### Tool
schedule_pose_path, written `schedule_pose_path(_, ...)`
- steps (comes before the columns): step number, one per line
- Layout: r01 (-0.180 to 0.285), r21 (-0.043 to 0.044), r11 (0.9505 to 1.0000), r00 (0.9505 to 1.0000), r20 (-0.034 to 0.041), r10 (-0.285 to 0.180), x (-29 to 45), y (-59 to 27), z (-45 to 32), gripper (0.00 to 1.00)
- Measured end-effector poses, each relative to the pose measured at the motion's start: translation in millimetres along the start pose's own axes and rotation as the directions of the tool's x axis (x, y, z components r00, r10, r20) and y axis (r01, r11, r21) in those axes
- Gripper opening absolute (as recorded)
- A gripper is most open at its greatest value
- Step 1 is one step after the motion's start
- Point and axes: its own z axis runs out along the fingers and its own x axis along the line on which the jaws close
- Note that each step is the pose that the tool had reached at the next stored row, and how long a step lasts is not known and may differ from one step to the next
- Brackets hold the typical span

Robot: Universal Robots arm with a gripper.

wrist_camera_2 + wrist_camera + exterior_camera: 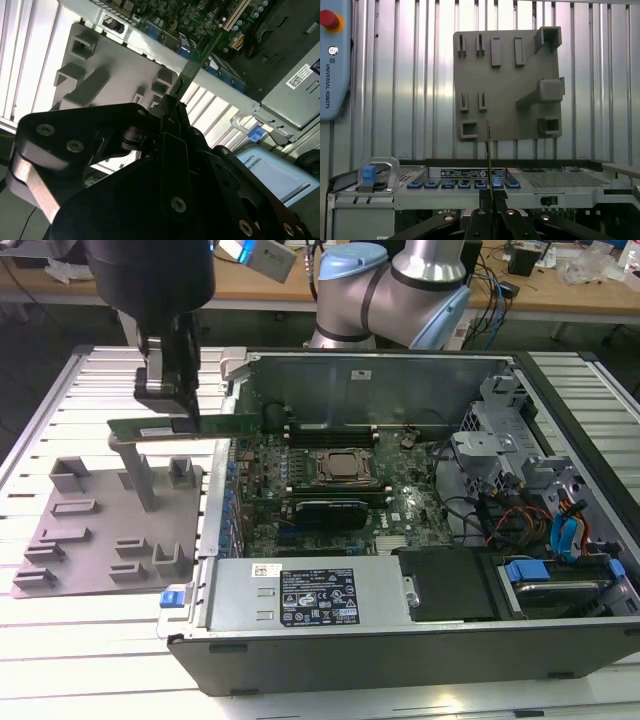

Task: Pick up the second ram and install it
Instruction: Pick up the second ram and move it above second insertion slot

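Observation:
The second ram (215,426) is a long thin green stick, held level and on edge above the gap between the grey holder plate (90,540) and the open computer case (400,640). My gripper (168,412) is shut on it from above, near the stick's middle. One end of the ram reaches over the case's wall. In the second wrist view the ram (200,55) runs out edge-on from the gripper (172,102) toward the motherboard. In the first wrist view the ram (488,155) is a thin line rising from the gripper (489,196).
Inside the case lie the CPU socket (345,468), memory slots (335,432) behind it, a black module (325,510), cables and drive bays (560,530). The holder plate (505,85) carries upright posts and slots. A pendant with a red button (329,19) lies on the slatted table.

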Motion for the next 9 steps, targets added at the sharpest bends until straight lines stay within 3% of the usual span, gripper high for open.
schedule_pose_path(9, 0.000, -0.0009, 1.0000, 1.0000, 0.0000, 0.000, -4.4, -30.7, -0.3, 0.11)
